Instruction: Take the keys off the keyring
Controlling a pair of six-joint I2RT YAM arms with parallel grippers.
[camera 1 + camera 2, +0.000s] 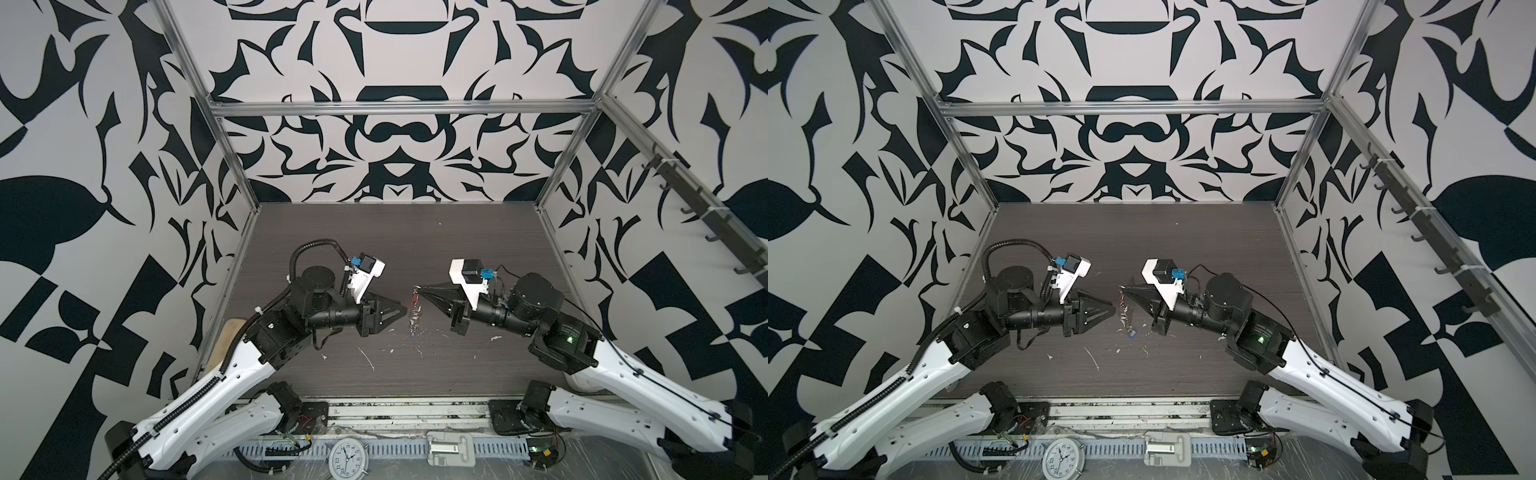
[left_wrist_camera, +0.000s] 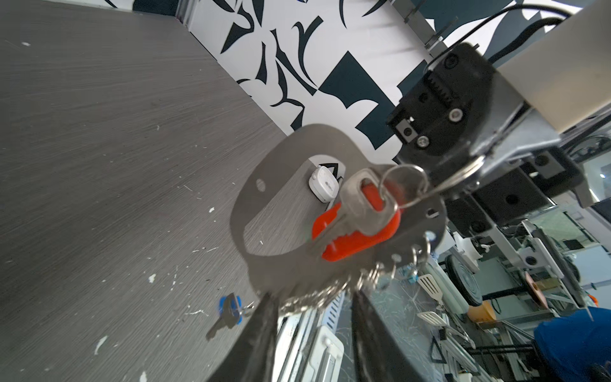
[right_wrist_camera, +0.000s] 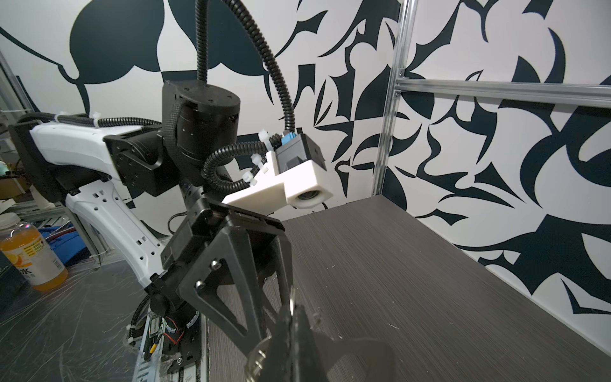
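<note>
The keyring (image 2: 251, 211), a flat silvery plate with a handle slot and small rings along its curved edge, hangs above the table in both top views (image 1: 415, 311) (image 1: 1125, 309). My right gripper (image 3: 292, 307) is shut on its upper edge, also visible from above (image 1: 417, 289). A silvery key with a red tag (image 2: 360, 231) still hangs on the plate by a ring. A second key with a blue tag (image 2: 228, 309) also hangs on the plate (image 1: 1133, 332). My left gripper (image 2: 310, 320) stands open just left of the plate's ringed edge (image 1: 404, 309), holding nothing.
A beige wooden board (image 1: 227, 336) leans at the table's left edge. A small white device (image 2: 323, 184) lies on the table near the right arm's base. White flecks dot the dark tabletop (image 1: 365, 357). A clock (image 1: 347, 457) sits in front of the table.
</note>
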